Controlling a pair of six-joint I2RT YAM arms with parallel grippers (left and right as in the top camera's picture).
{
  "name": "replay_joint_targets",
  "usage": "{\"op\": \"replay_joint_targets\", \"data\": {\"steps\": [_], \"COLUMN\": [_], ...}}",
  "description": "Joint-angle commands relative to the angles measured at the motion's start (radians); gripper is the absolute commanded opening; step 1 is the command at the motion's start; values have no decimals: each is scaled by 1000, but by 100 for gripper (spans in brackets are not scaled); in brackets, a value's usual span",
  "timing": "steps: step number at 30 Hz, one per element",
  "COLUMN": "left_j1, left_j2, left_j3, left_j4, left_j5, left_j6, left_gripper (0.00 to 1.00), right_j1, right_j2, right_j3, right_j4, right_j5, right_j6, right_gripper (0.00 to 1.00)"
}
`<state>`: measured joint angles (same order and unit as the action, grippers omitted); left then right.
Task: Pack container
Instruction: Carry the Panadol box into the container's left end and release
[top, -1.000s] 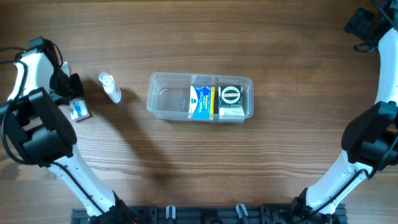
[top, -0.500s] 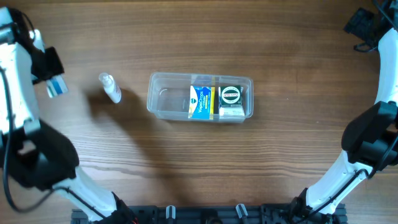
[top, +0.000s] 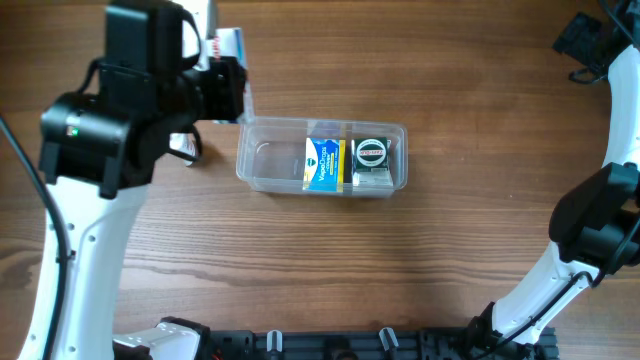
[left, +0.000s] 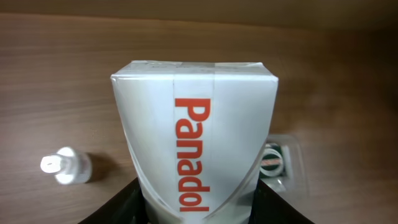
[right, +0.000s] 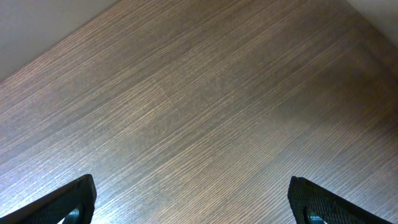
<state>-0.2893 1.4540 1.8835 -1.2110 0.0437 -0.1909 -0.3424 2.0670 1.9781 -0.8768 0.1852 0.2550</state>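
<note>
The clear plastic container (top: 262, 160) lies mid-table with a blue-and-yellow box (top: 324, 164) and a green-and-white box (top: 372, 160) inside; its left part is bare. My left gripper (top: 228, 52) is shut on a white Panadol box (left: 196, 149) and holds it in the air just beyond the container's far-left corner. In the left wrist view the box fills the middle and part of the container (left: 292, 165) shows behind it. My right gripper (right: 193, 199) is open and empty over bare wood at the far right.
A small white bottle (top: 184, 146) lies on the table left of the container, partly hidden by my left arm; it also shows in the left wrist view (left: 65, 168). The right arm (top: 600, 230) runs along the table's right edge.
My left gripper lifted the Panadol box from the table at far left and carried it right, to just beyond the container's far-left corner. The right arm has not moved.
</note>
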Motion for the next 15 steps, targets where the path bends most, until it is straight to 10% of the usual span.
{"op": "replay_joint_targets", "data": {"steps": [1,15], "left_j1": [-63,-74], "left_j2": [-7,71], "left_j3": [10,-2], "left_j4": [12,-93], "left_j5": [5,16], "left_j6": [-52,-139], "left_gripper": [50,52], "right_j1": [3,3], "right_j2": [4,4], "right_j3": [10,10], "right_j4": [2,2], "right_j5": [17,17], "right_j6": [-17,-17], "right_gripper": [100,100]}}
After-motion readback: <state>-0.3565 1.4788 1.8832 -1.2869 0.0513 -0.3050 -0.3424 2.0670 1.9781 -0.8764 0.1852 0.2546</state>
